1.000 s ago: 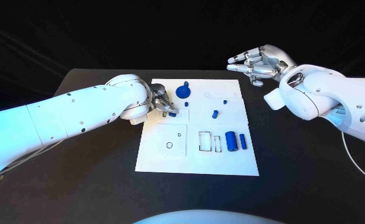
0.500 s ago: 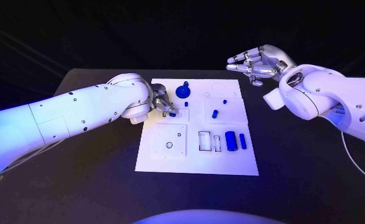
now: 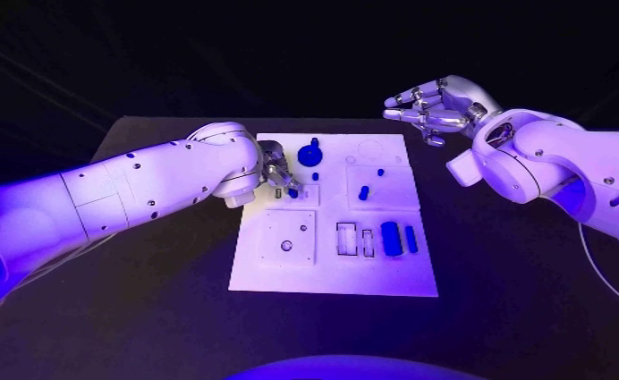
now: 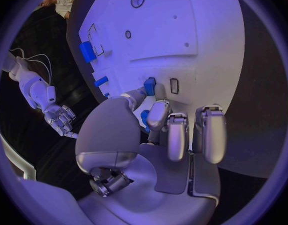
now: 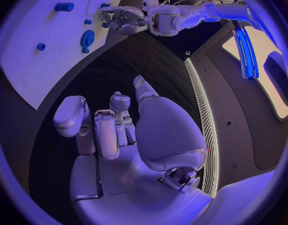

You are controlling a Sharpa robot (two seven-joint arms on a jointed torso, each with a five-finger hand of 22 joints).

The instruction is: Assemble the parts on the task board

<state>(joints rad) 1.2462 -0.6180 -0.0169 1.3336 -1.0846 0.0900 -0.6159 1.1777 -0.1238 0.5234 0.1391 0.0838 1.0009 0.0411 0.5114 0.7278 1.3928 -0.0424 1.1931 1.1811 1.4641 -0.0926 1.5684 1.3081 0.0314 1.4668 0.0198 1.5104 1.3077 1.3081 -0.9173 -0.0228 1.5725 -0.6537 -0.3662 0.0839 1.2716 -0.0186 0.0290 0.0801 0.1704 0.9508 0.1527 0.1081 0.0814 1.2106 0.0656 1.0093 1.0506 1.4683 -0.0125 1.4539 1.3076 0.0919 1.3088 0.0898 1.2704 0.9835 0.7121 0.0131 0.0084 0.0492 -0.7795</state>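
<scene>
Robot's left hand point(image 3: 276, 181) pinches a small blue part point(image 4: 149, 86) over the task board point(image 3: 333, 277), near the board's left edge and about a third of the way in from its far edge. Vs. 1 s ago: hand and part barely shifted, so the step looks like fine seating into the small rectangular slot point(image 4: 174, 85) just beside it, not transport. Right hand point(image 3: 432, 110) holds nothing, fingers loosely curled but apart, hovering by the board's far right corner; no move since.

Other parts: blue knob point(image 3: 309, 156) near the board's far edge, two blue cylinders point(image 3: 399, 239) toward its near right corner, small pegs mid-board.

Room: bench bare w/ wide margins left, right and near of the board; left arm crosses the left margin. Judgement: tight spot is the slot itself.
</scene>
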